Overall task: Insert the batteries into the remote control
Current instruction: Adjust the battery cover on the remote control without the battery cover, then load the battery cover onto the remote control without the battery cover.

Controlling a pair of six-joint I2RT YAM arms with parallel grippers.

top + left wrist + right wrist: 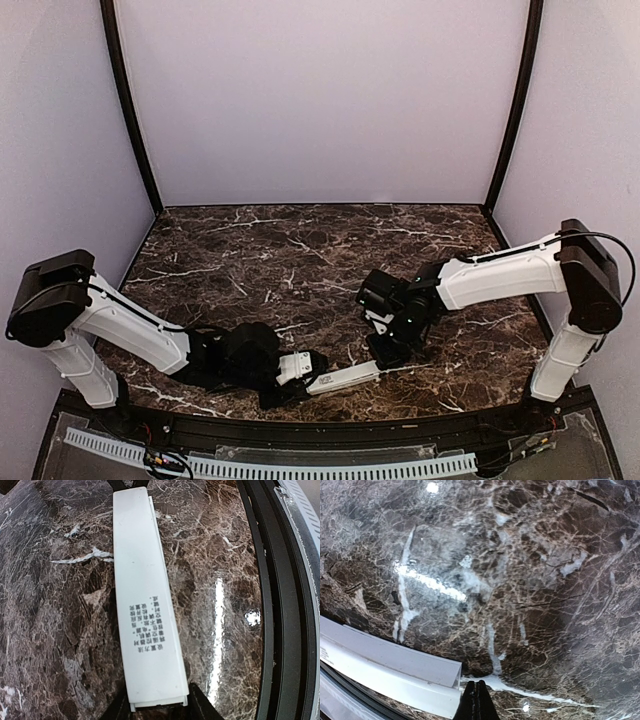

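Nearest the arm bases, a black rail [280, 605] runs along the front edge of the dark marbled desk [300, 250]. Just behind it, the left arm lies low and reaches in from the left. Its left hand [308, 372] pinches one end of the remote control [147, 605], with a dark finger [199, 705] on each long side of that end. The remote is a slim white bar that runs roughly along the near edge of the desk and stretches from the left hand towards the right. In the overhead view its far end sits a little further from the rail than the held end. The face that shows is plain white with a small block of printed text [146, 625] in its held half. I cannot tell whether the bar rests on the desk or is held just above it.

At the remote's free end the right hand [477, 702] points steeply down, its two fingers pressed together with no gap. The joined tips stand just beside the corner of that end, which looks open and channel-shaped in the right wrist view. The pictures do not settle whether they touch it.

Further back the right arm rises to its base at the right. Beyond it lie the desk, two black posts [128, 110] and the pale lilac walls [320, 100].
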